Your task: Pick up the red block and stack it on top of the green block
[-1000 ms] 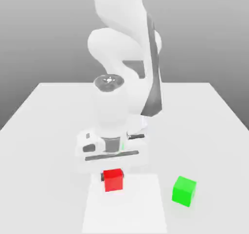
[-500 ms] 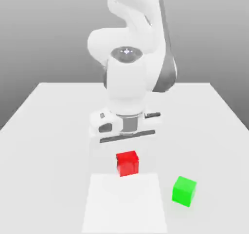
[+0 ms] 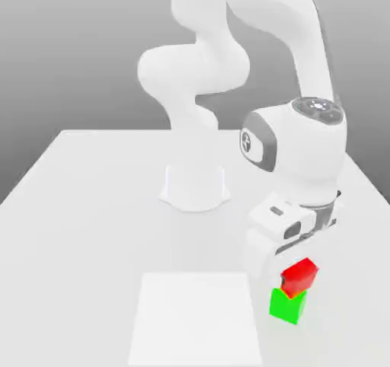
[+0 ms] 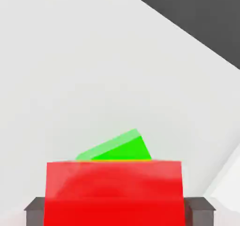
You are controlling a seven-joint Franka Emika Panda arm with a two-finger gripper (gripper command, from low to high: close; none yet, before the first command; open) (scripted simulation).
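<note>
The red block (image 3: 298,274) rests tilted on top of the green block (image 3: 288,306) near the table's front, at the exterior view's right. My gripper (image 3: 297,271) reaches down over the pair, and its hand leans to one side. In the hand view the red block (image 4: 114,192) sits between the dark finger pads (image 4: 35,211), which touch its two sides with no gap showing. Behind its upper edge a wedge of the green block (image 4: 119,147) peeks out.
The white table (image 3: 91,205) carries the arm's round base (image 3: 195,186) at its middle back. A paler square patch (image 3: 196,316) lies on the tabletop at the front centre, just left of the stacked blocks in the exterior view.
The gripper has carried the red block from the front centre up and over to the exterior view's right, bringing it down onto the green block. The arm has swung with it.
</note>
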